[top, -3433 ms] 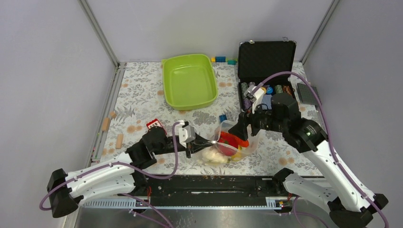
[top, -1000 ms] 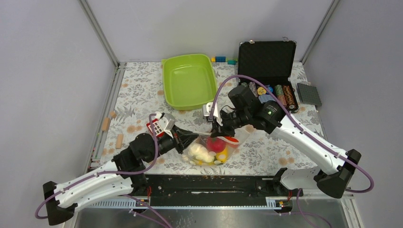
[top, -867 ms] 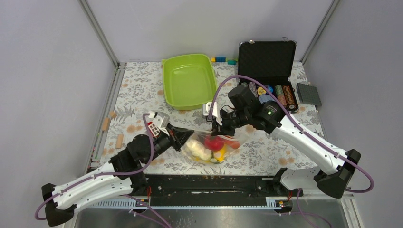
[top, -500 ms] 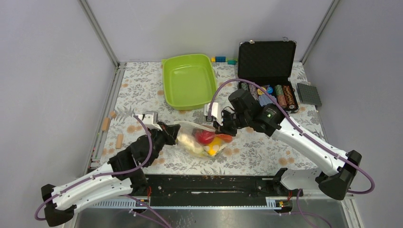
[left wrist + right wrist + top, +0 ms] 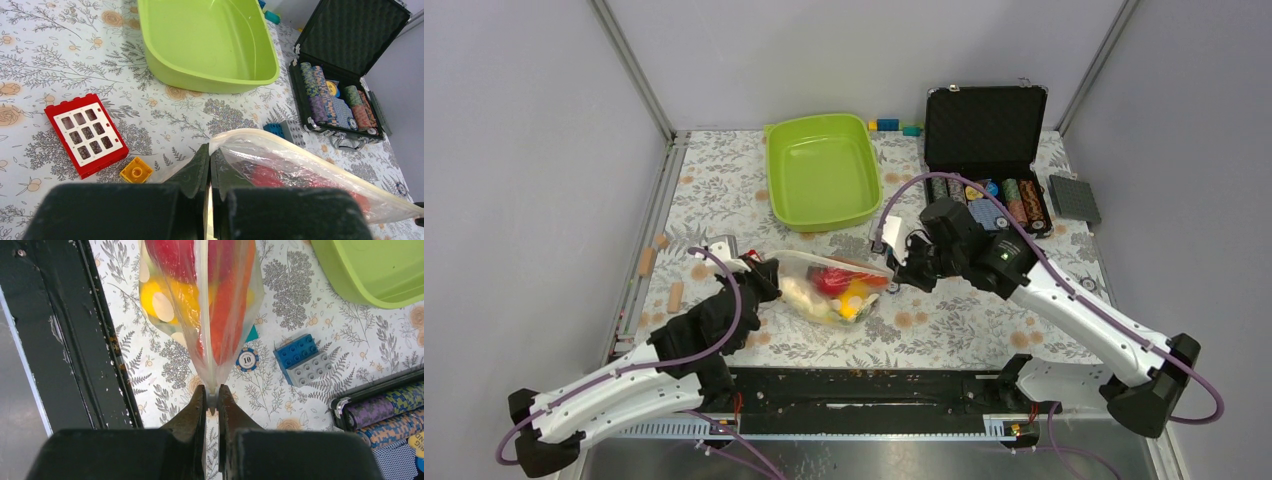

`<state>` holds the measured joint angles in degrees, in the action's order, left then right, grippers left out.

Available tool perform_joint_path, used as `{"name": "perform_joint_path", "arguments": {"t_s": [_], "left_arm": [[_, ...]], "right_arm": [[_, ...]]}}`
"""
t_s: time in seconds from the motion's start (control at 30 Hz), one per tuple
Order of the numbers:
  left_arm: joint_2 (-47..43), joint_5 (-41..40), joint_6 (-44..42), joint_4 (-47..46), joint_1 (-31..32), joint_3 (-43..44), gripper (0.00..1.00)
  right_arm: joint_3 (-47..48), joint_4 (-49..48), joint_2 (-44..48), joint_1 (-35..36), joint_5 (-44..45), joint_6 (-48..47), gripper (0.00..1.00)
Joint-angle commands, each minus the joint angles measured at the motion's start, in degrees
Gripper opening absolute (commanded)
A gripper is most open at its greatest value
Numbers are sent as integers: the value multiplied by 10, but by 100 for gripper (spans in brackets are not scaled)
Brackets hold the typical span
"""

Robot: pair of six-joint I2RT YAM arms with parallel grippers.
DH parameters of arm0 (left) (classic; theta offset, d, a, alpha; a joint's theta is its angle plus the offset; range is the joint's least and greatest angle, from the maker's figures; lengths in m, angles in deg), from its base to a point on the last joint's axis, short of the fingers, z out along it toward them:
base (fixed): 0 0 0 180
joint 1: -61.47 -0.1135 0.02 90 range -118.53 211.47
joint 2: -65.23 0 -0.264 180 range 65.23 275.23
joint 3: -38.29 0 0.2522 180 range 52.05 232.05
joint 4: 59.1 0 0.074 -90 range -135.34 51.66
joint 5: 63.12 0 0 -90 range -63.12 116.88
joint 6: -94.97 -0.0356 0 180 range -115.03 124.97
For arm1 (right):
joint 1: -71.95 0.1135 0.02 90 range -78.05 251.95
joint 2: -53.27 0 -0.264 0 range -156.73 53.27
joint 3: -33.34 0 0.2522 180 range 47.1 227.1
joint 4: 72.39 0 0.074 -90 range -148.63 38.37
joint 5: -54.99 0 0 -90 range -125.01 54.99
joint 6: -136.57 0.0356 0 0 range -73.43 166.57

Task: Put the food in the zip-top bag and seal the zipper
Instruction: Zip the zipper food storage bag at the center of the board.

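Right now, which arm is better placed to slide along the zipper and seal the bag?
Probably right: the right gripper pinches the zipper end-on, strip running straight ahead. The left gripper holds the opposite corner of the bag.

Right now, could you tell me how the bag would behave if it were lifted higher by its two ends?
The bag looks floppy: its film creases and bulges around the food, so it would probably sag in the middle. The loose pieces would likely slide toward the low point.
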<state>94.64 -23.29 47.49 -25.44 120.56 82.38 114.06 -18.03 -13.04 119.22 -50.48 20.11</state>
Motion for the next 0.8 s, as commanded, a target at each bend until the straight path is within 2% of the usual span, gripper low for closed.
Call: {"name": "perform_joint_path", "arguments": {"t_s": [0.0,0.33,0.53,0.77], "left_arm": [[14,-78,10,30,-19,32,0],[4,-63,2,32,-45,33,0],[-13,-45,-10,14,-48,22,0],[-3,-30,1,30,-48,29,0]], "right_arm": [[-24,8,49,-14,38,21,0],[-36,-7,75,-23,28,47,0],[-39,-23,77,-27,58,103,0],[-46,-22,87,-33,64,117,0]]}}
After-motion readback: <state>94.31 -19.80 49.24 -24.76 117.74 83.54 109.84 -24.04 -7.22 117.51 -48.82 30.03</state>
